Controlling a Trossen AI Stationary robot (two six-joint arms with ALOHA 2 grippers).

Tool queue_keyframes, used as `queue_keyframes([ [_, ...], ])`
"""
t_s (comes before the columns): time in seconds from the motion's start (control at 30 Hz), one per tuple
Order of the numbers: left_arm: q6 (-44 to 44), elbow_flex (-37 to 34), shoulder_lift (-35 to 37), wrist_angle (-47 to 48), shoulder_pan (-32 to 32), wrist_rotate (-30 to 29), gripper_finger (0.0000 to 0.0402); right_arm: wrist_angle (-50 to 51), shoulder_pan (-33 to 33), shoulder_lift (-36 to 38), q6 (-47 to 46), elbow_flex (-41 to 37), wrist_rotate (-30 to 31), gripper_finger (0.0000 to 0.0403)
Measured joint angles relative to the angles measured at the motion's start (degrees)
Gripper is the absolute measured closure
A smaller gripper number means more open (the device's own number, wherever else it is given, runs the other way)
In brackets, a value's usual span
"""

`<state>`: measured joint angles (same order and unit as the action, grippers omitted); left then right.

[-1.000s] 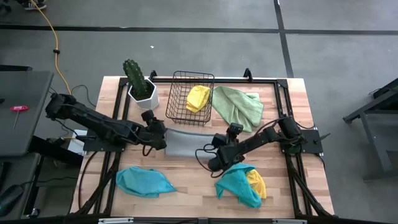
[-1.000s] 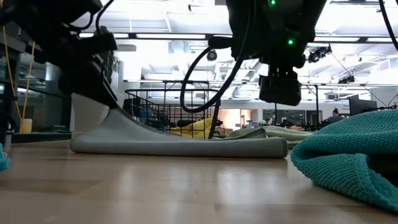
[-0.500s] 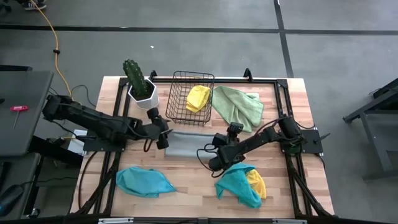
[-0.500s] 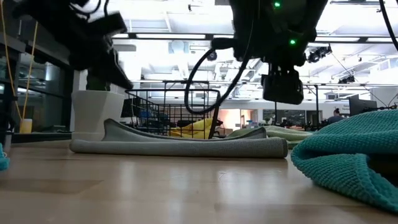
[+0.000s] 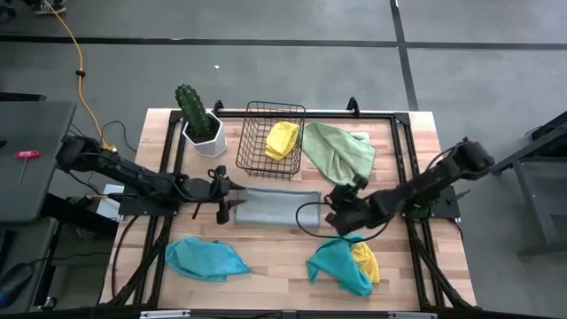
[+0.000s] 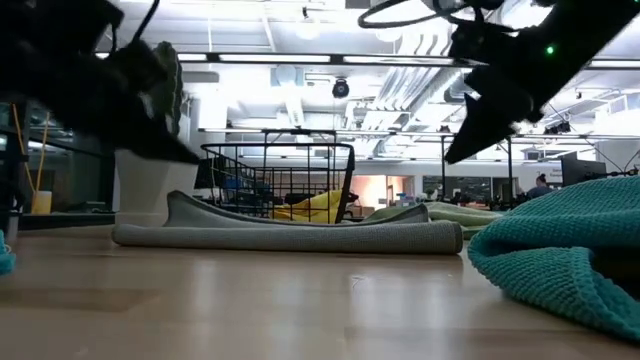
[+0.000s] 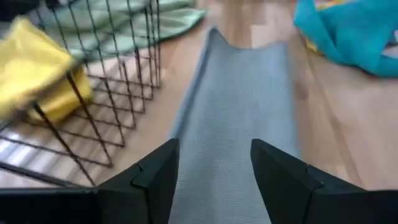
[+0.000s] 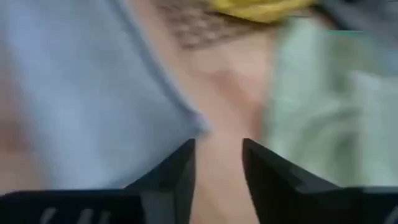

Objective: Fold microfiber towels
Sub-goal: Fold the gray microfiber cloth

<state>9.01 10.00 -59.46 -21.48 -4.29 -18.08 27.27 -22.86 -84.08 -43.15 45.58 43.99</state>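
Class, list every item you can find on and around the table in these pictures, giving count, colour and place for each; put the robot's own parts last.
Grey towel: one, grey, folded flat at table centre, in front of the basket.
Green towel: one, light green, spread right of the basket.
Yellow towel in basket: one, yellow, inside the basket.
Teal towel, left: one, teal, crumpled at front left.
Teal towel, right: one, teal, crumpled at front right.
Yellow towel, front: one, yellow, partly under the right teal towel.
Wire basket: one, black, at table back centre.
Cactus: one, green, in a white pot, left of the basket.
Table: one, light wood.
Left gripper: black, open, at the grey towel's left end.
Right gripper: black, open, off the grey towel's right end.
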Motion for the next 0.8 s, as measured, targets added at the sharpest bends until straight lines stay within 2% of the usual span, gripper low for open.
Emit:
queue_keyframes([
  [0.13,1.3,-0.9,-3.4,-1.1,0.0,0.0,0.0238,-25.3,2.2,0.9,8.7,-8.8,-6.3,0.0340],
  [0.27,-0.1,-0.9,-7.5,-3.8,0.0,1.4,0.0288,-40.2,4.3,-1.5,14.4,-12.8,-12.8,0.0395],
  [0.43,-2.8,0.1,-11.2,-4.0,-2.2,3.8,0.0386,-45.1,4.6,-3.1,18.1,-13.1,-20.0,0.0380],
  [0.6,-3.2,1.5,-13.3,-0.3,-4.5,-0.7,0.0397,-46.0,4.5,-3.3,18.1,-13.1,-21.7,0.0378],
  [0.8,-1.7,1.6,-16.5,1.3,-4.6,-2.9,0.0401,-46.4,4.5,-3.3,18.1,-13.1,-24.3,0.0378],
])
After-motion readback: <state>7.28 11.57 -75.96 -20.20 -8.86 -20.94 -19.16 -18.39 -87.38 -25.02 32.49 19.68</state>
